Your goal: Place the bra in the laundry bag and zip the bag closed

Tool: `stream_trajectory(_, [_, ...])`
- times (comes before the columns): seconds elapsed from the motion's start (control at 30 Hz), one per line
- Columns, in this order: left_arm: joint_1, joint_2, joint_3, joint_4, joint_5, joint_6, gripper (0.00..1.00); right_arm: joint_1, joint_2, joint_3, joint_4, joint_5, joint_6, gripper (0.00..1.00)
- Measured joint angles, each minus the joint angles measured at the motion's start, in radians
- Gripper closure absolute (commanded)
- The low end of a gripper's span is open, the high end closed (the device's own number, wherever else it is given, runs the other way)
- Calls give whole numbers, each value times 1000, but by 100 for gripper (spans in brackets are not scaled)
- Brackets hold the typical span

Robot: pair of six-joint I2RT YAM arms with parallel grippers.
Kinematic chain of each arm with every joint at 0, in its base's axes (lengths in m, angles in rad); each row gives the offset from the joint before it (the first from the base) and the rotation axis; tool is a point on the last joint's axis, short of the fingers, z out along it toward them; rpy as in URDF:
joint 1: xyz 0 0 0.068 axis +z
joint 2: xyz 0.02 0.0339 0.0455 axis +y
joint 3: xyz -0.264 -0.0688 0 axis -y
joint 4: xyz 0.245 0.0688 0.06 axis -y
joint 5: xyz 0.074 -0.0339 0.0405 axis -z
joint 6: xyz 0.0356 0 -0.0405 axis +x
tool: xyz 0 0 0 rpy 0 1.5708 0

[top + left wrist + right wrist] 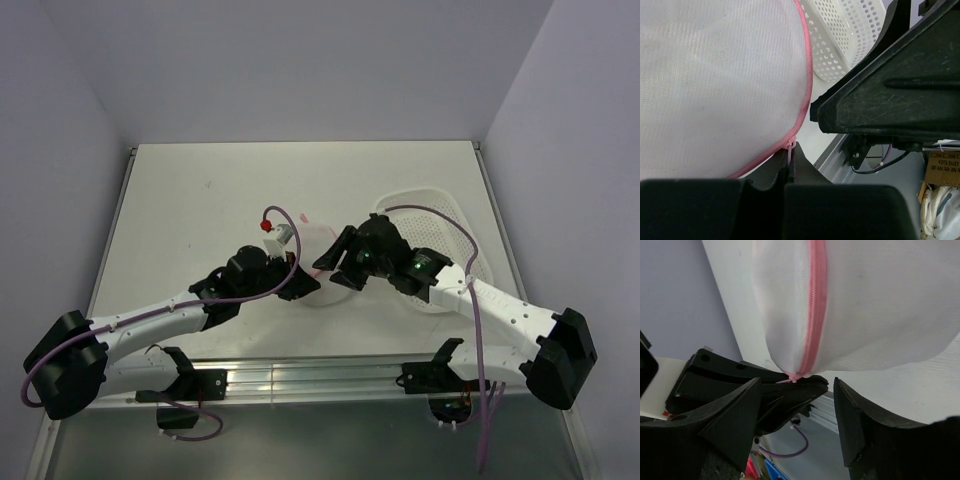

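Observation:
The laundry bag (pixel 316 243) is a white mesh pouch with a pink zipper (pixel 815 315), lying mid-table. In the left wrist view the laundry bag (pixel 715 80) fills the upper left. My left gripper (pixel 789 151) is shut on the pink zipper pull (pixel 791 146) at the bag's near edge. My right gripper (pixel 796 383) is open just beside that end of the zipper, its fingers (pixel 735 415) apart and not touching the mesh. In the top view the left gripper (pixel 299 278) and right gripper (pixel 331 262) meet at the bag's near side. The bra is hidden.
A white perforated plastic basket (pixel 443 228) stands to the right of the bag, under the right arm; its wall (pixel 840 35) shows close behind the bag. The table's metal front rail (pixel 310 378) runs just below the grippers.

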Motion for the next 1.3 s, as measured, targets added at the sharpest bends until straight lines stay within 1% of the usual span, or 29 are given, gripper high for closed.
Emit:
stream_trajectory(0.17, [0,0,0,-1,0,0,100,6,2,-7,43,3,39,40])
stream_trajectory(0.2, [0,0,0,-1,0,0,100,8,2,-12,54,3,45,42])
stream_trajectory(0.27, [0,0,0,-1,0,0,100,12,3,-23,72,3,57,43])
stream_trajectory(0.47, [0,0,0,-1,2,0,100,16,14,-38,84,10,70,50])
stream_trajectory(0.5, [0,0,0,-1,2,0,100,16,15,-38,84,13,71,56])
stream_trajectory(0.57, [0,0,0,-1,3,0,100,16,18,-39,88,15,75,62])
stream_trajectory(0.6, [0,0,0,-1,3,0,100,16,21,-39,91,18,76,72])
stream_trajectory(0.7, [0,-1,0,-2,3,0,100,16,33,-41,93,23,79,88])
stream_trajectory(0.8, [0,-5,0,-13,0,0,100,16,47,-43,100,22,77,97])
stream_trajectory(0.9, [0,-13,0,-28,-2,1,100,13,55,-42,101,17,68,100])
stream_trajectory(1.07, [4,-59,-1,-83,-30,4,100,-26,69,-12,84,-24,9,100])
stream_trajectory(1.3, [86,-122,-22,-132,-39,3,100,-130,121,129,0,-90,-153,100])
